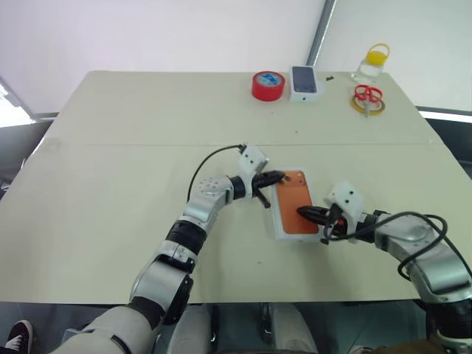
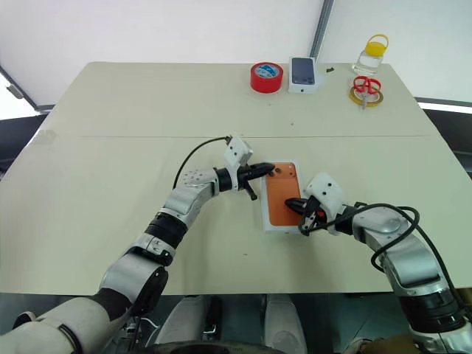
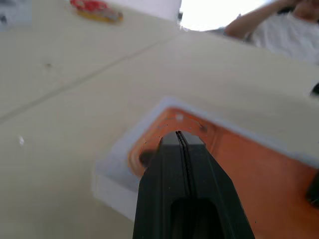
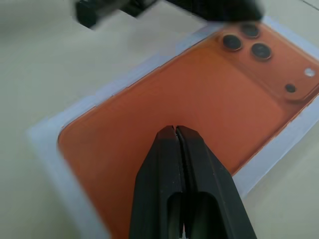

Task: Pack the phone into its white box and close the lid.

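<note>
pressing down closed lid of white box (image 2: 273, 228) mid-tabletop (image 2: 110, 147); left tool (image 2: 267, 170) and right tool (image 2: 296, 205) both pinched closed, holding nothing. phone likely stiff, slick, fragile at lenses; push on lid, take by edges.

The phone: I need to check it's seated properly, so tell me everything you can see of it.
The phone is out of sight in the closed white box; the flat orange shape is the picture on the lid. It shows a phone's back, its camera block toward the table's far edge. The left gripper, shut, is over the camera end; the right gripper, shut, over the other end. Contact cannot be told.
</note>
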Action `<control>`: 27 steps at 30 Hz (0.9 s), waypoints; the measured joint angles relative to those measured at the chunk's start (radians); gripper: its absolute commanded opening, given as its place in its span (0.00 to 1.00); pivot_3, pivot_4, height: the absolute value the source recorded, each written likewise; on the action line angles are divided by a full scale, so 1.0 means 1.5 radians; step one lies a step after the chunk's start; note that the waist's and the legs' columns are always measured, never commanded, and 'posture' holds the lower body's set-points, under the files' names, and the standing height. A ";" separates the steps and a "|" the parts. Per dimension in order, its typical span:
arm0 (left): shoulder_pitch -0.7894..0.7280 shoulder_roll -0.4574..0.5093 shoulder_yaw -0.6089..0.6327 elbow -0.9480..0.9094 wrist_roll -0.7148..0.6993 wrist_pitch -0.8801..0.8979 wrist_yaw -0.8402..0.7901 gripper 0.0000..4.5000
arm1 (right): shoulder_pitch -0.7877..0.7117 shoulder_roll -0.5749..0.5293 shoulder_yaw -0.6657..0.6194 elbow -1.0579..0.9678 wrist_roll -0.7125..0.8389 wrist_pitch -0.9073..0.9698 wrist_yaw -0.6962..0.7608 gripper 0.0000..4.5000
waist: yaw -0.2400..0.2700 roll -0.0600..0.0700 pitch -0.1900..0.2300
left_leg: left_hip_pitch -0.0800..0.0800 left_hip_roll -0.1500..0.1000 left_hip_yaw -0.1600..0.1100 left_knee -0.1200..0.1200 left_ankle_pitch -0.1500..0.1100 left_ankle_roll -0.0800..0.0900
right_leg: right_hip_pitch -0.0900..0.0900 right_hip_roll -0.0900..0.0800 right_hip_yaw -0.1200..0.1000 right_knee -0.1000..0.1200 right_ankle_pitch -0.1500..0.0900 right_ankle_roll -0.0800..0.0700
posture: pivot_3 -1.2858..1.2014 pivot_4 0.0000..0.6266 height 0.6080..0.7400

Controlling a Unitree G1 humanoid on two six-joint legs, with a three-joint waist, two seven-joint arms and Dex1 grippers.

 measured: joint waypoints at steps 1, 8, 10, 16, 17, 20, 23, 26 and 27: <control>-0.010 0.003 -0.009 0.013 0.014 -0.004 -0.004 0.00 | -0.001 0.000 0.004 0.000 -0.010 0.000 -0.007 0.01 | 0.001 -0.002 -0.003 | 0.002 0.001 0.000 0.000 0.000 0.000 | 0.002 0.000 -0.001 0.000 -0.001 -0.002 | 0.52 0.24 1.00; 0.028 0.035 0.009 -0.033 -0.008 0.015 -0.074 0.50 | -0.023 0.048 -0.049 0.027 0.070 0.086 -0.011 0.53 | 0.000 -0.002 -0.006 | 0.008 0.003 -0.001 -0.002 -0.001 0.000 | 0.008 0.000 -0.001 -0.003 -0.002 -0.002 | 0.52 0.24 1.00; 0.048 0.058 0.022 -0.068 -0.018 0.027 -0.077 0.71 | -0.027 0.058 -0.065 0.040 0.083 0.088 -0.011 0.75 | -0.001 -0.001 -0.005 | 0.007 0.003 0.000 -0.002 -0.001 0.000 | 0.006 0.000 0.000 -0.002 -0.001 -0.002 | 0.52 0.24 1.00; 0.117 0.162 0.099 -0.234 -0.081 0.100 -0.084 0.81 | -0.024 0.058 -0.147 0.053 0.108 0.021 0.013 0.99 | 0.000 0.001 -0.005 | -0.003 0.002 0.000 -0.001 0.000 -0.001 | -0.005 0.000 0.001 0.003 0.001 0.000 | 0.52 0.24 1.00; 0.134 0.181 0.109 -0.260 -0.084 0.099 -0.087 0.81 | -0.014 0.052 -0.169 0.051 0.119 0.006 0.027 0.99 | 0.000 0.001 -0.005 | -0.002 0.002 0.000 -0.001 0.000 -0.001 | -0.004 0.000 0.001 0.003 0.001 0.000 | 0.52 0.24 1.00; 0.204 0.261 0.145 -0.307 -0.096 0.099 -0.101 0.81 | 0.029 0.015 -0.240 0.057 0.143 -0.019 0.074 0.99 | 0.000 0.001 -0.005 | -0.002 0.001 0.000 -0.001 0.000 0.000 | -0.004 0.000 0.001 0.002 0.000 0.000 | 0.52 0.24 1.00; 0.270 0.318 0.170 -0.342 -0.113 0.100 -0.131 0.81 | 0.048 -0.003 -0.266 0.082 0.152 -0.043 0.111 0.99 | 0.000 0.002 -0.005 | -0.002 0.001 0.001 -0.001 0.000 0.000 | -0.003 -0.001 0.001 0.001 -0.001 -0.003 | 0.52 0.24 1.00; 0.315 0.349 0.198 -0.376 -0.137 0.115 -0.135 0.81 | 0.045 -0.012 -0.269 0.110 0.152 -0.062 0.138 0.99 | 0.000 0.002 -0.005 | -0.001 0.001 0.000 0.000 0.000 -0.001 | -0.002 -0.001 0.001 0.001 0.000 -0.004 | 0.52 0.24 1.00; 0.329 0.359 0.209 -0.389 -0.143 0.121 -0.136 0.81 | 0.041 -0.013 -0.265 0.121 0.148 -0.072 0.144 0.99 | 0.000 0.002 -0.005 | -0.001 0.001 0.000 0.000 0.000 -0.001 | -0.002 -0.001 0.001 0.001 0.000 -0.004 | 0.52 0.24 1.00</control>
